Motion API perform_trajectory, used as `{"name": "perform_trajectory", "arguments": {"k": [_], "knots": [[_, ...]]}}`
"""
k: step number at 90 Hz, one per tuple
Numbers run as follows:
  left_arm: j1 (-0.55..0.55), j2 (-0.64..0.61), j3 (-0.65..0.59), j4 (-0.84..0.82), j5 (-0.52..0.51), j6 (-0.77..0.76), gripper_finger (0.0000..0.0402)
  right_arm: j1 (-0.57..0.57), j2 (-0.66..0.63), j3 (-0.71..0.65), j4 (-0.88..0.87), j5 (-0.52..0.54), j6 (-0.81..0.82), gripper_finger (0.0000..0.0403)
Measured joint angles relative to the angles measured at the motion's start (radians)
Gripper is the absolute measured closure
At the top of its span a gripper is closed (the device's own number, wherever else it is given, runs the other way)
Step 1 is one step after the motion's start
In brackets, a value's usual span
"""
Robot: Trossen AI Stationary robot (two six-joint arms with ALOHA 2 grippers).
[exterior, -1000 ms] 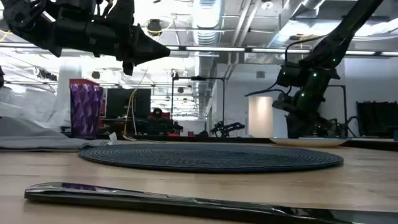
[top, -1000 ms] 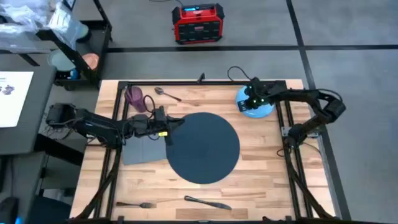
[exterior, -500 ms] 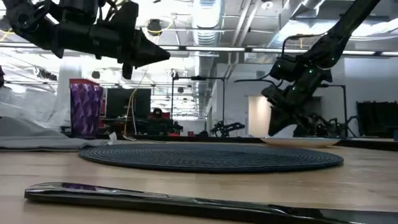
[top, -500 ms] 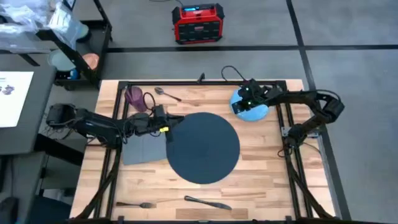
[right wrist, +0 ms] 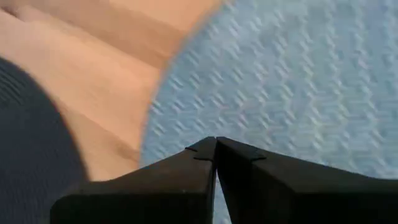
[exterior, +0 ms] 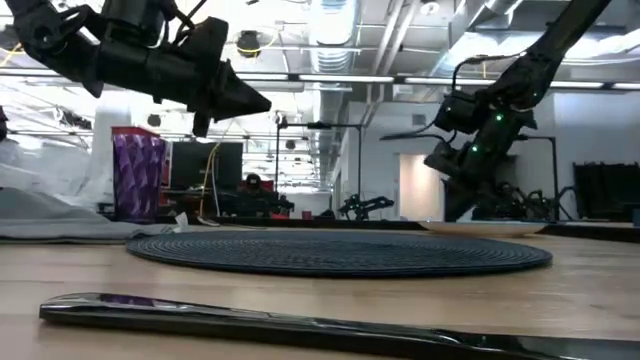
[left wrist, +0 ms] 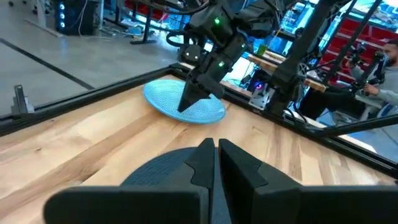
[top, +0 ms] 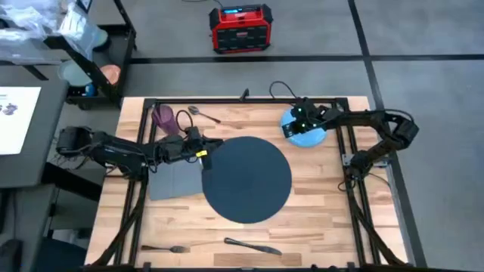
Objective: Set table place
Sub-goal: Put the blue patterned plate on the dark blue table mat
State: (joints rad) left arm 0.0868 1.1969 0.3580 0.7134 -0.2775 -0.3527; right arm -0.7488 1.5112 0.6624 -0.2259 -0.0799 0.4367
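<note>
On the light wood plank table the round dark navy mat lies central, left gripper pressed together above its edge, right gripper closed, its tips on the light blue round plate.

The left arm was stretched from the table's left side toward its middle, held above the surface, and its gripper was carried level with the 2 fingers pressed together. The right arm was folded back from the right edge, its gripper angled downward, fingers closed.
</note>
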Motion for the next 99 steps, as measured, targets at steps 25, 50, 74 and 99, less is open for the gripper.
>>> {"name": "perform_trajectory", "arguments": {"k": [25,50,74,99], "knots": [[0.000,0.000,0.000,0.001,0.000,0.015,0.0396,0.016,0.015,0.002,-0.016,-0.025,-0.011,0.0403],[0.000,0.000,0.000,0.002,0.000,0.010,0.0396,0.077,0.160,0.012,0.184,-0.175,0.022,0.0403],[0.006,0.000,0.000,0.007,0.002,-0.013,0.0396,0.153,0.244,0.158,0.194,-0.180,0.007,0.0403],[0.083,0.042,0.064,-0.077,0.038,-0.166,0.0396,0.193,0.158,0.221,0.195,-0.093,-0.046,0.0403]]}}
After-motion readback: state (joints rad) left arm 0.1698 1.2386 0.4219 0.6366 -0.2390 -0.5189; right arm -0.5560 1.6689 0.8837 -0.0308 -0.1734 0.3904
